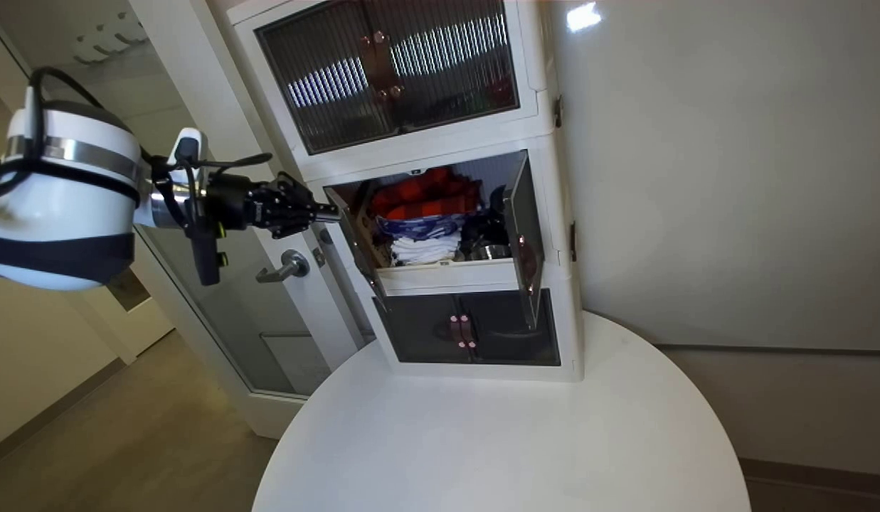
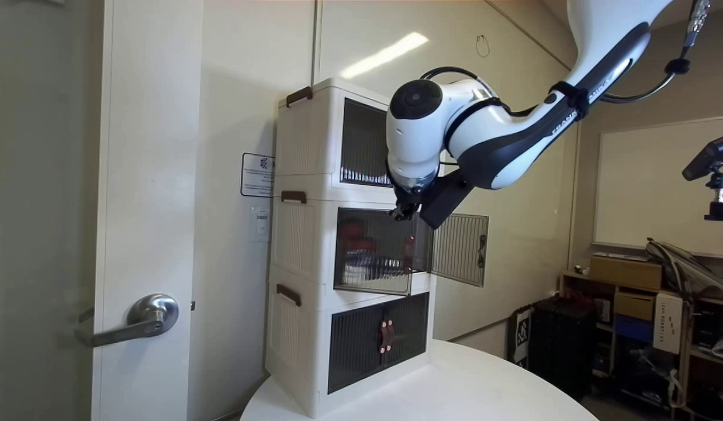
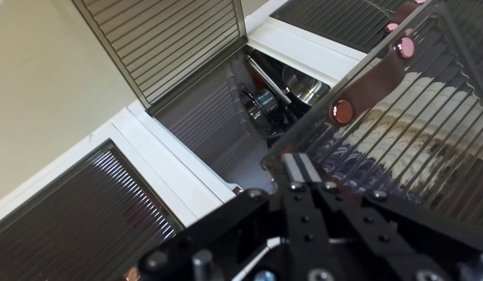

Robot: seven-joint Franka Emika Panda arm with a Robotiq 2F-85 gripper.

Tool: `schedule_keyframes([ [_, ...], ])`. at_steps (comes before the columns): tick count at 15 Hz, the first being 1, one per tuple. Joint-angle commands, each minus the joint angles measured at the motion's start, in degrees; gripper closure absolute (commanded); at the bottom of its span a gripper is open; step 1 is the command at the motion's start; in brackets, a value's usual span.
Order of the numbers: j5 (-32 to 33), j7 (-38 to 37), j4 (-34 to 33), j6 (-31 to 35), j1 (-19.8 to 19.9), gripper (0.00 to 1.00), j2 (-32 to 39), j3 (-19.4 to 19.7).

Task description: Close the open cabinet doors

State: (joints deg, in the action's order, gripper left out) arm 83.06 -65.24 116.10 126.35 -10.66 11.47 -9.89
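The white cabinet (image 1: 450, 279) has three stacked sections, and both doors of the middle section stand open. The near door (image 1: 354, 245), dark and ribbed with a brown handle, is partly open; it also shows in an exterior view (image 2: 370, 257) and the wrist view (image 3: 405, 117). The far door (image 1: 525, 245) is swung wide out, and shows in the wrist view (image 3: 167, 43) and an exterior view (image 2: 459, 248). My gripper (image 1: 331, 212) is shut and empty, its tips at the near door's outer face by the top edge; the wrist view (image 3: 302, 168) shows the tips together. Contact is unclear.
Folded cloths (image 1: 425, 227) and metal pots (image 3: 261, 105) are inside the middle section. The upper doors (image 1: 390, 71) and lower doors (image 1: 475, 334) are closed. The cabinet stands on a round white table (image 1: 496, 434). A room door with a lever handle (image 1: 290, 267) is beside it.
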Motion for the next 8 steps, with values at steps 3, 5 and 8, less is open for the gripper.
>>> schedule_keyframes([
  [3,4.28,-3.07,-4.07,0.4,0.6,1.0,4.99,1.33],
  [5,4.72,-3.28,-5.31,0.39,0.83,1.0,6.62,1.6],
  [8,4.72,-3.14,-7.82,0.52,1.22,1.0,8.92,1.96],
])
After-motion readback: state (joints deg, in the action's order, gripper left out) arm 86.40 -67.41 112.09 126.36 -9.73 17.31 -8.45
